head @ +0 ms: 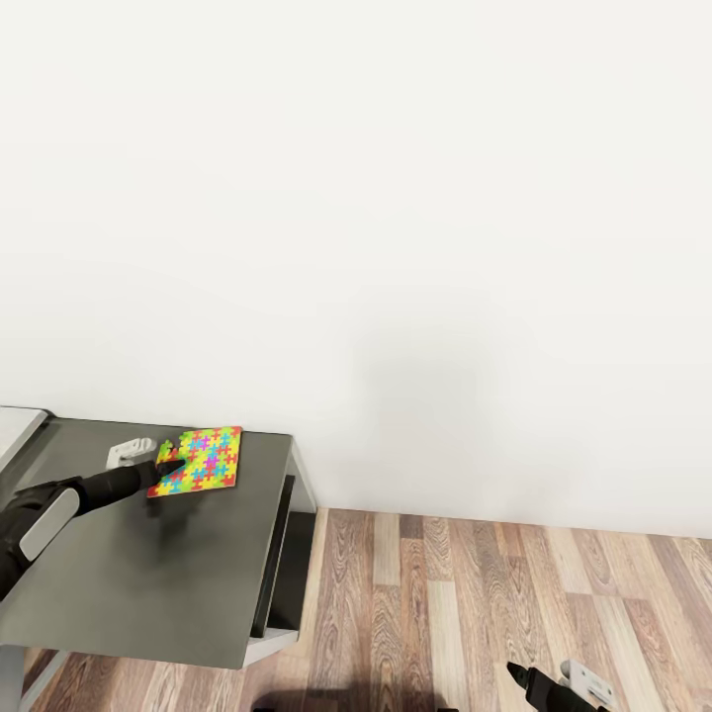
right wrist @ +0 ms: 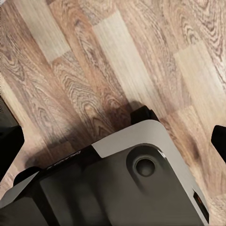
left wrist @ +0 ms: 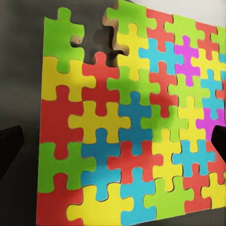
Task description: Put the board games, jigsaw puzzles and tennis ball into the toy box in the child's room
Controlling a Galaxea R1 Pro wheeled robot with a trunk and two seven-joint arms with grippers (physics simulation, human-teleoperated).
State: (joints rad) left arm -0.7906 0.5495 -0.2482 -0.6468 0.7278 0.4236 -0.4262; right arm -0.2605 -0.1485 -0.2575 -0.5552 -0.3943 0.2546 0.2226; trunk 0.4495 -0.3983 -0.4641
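Note:
One jigsaw puzzle [head: 208, 460], a flat square of bright interlocking pieces, lies on a low dark grey cabinet top [head: 148, 574] near its back right corner. In the left wrist view the puzzle [left wrist: 136, 117] has one piece gap in its edge, next to a corner piece. My left gripper [head: 168, 470] is at the puzzle's left edge, close above it. It is open, with its dark fingertips [left wrist: 9, 146] spread wide over the puzzle [left wrist: 113, 143]. My right gripper [head: 519, 677] hangs low over the floor, open and empty [right wrist: 113, 141]. The toy box, board games and tennis ball are out of view.
A white wall rises right behind the cabinet. A sliver of a pale grey top [head: 18, 427] shows at the far left. Wood floor [head: 494, 603] spreads to the right. My own grey base [right wrist: 141, 188] lies under the right gripper.

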